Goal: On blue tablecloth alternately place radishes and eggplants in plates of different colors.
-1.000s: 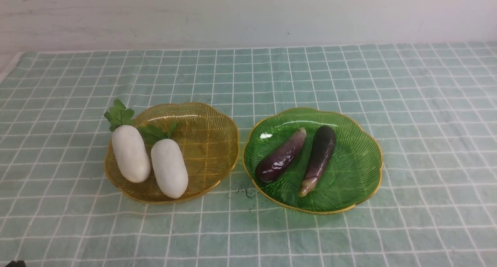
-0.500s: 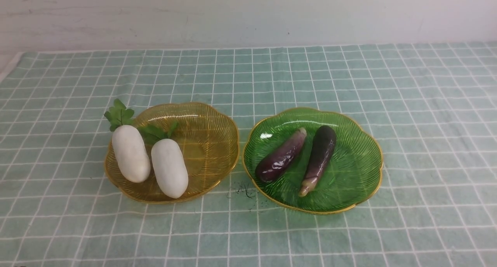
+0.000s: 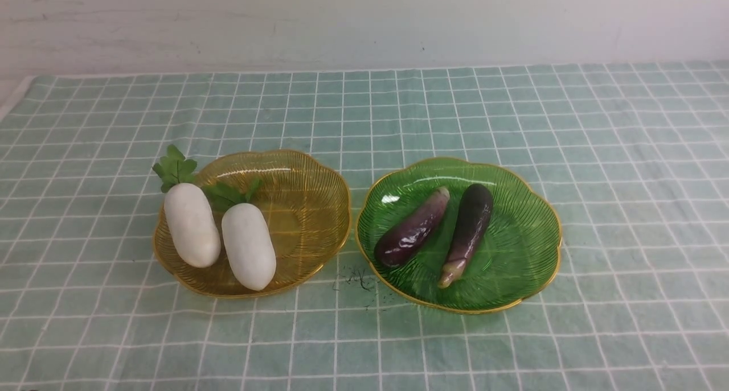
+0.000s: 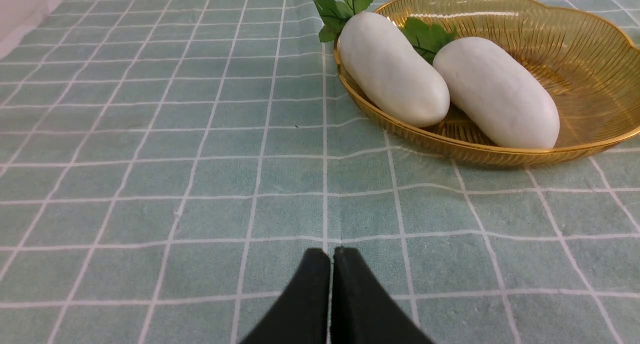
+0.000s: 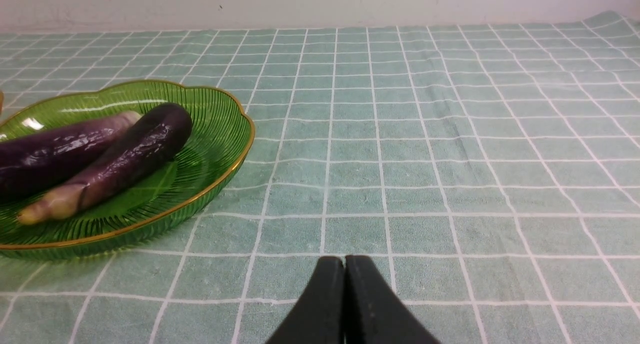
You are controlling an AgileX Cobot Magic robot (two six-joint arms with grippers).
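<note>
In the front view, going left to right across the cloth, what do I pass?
Left radish → right radish, both in the amber plate → left eggplant → right eggplant, both in the green plate.

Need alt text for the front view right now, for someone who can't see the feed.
Two radishes lie side by side in a yellow plate on the left, and two eggplants lie in a green plate on the right. Both plates sit close together on a checked blue tablecloth; no arm shows.
</note>
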